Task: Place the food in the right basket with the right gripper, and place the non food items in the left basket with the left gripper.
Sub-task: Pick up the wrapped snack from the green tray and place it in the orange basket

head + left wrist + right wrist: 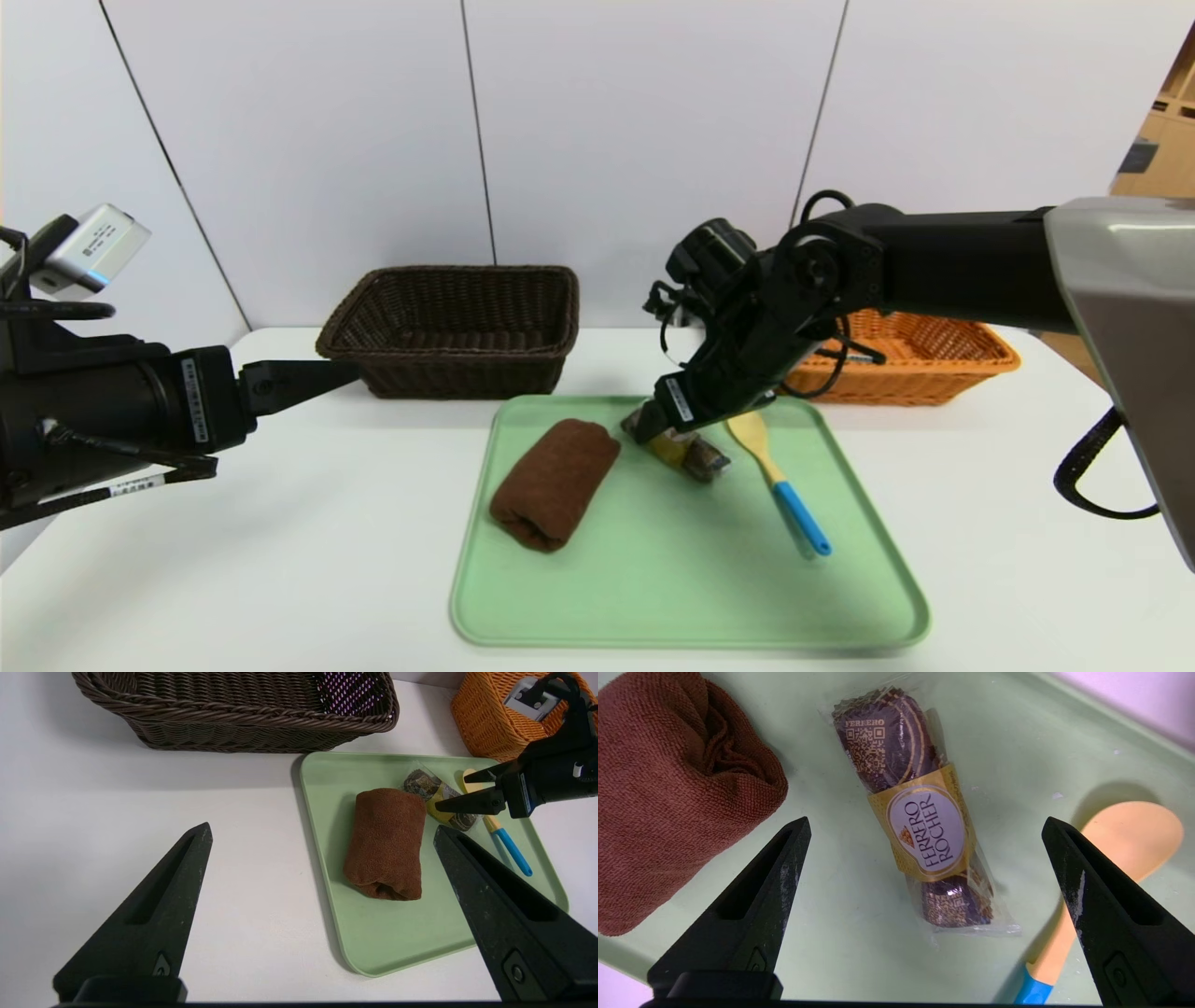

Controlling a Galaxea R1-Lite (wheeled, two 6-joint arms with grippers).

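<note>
A: Step in hand?
B: Food, one packet, Ferrero Rocher (927,826), clear wrap, gold band. Location: on the green tray (691,597), between towel and spoon. Status: unboxed as yet, so the step looks to be the pick-up.

A: Tool?
B: Right gripper (926,823), one, black, pointed. Condition: fingers wide apart, holding nothing. Position: above the packet, a finger to either side of it. Clearance over the wrap: hard to judge from these angles, probably small.

A: Next move?
B: Lower straight, close across the gold band, lift, carry to the orange wicker basket (934,359). Caution: the spoon's bowl lies by one finger; a wide descent could nudge it.

A: Remaining stock?
B: Non-food, two items. Brown rolled towel (387,844), on the tray. Spoon (1132,840), pale with blue handle, same tray. Both destined for the dark brown basket (457,373).

A: Second tool?
B: Left gripper (322,828), one, black. Condition: spread wide, no load. Position: out beside the tray, in front of the dark basket. Likely first call: the towel, the nearer item.
</note>
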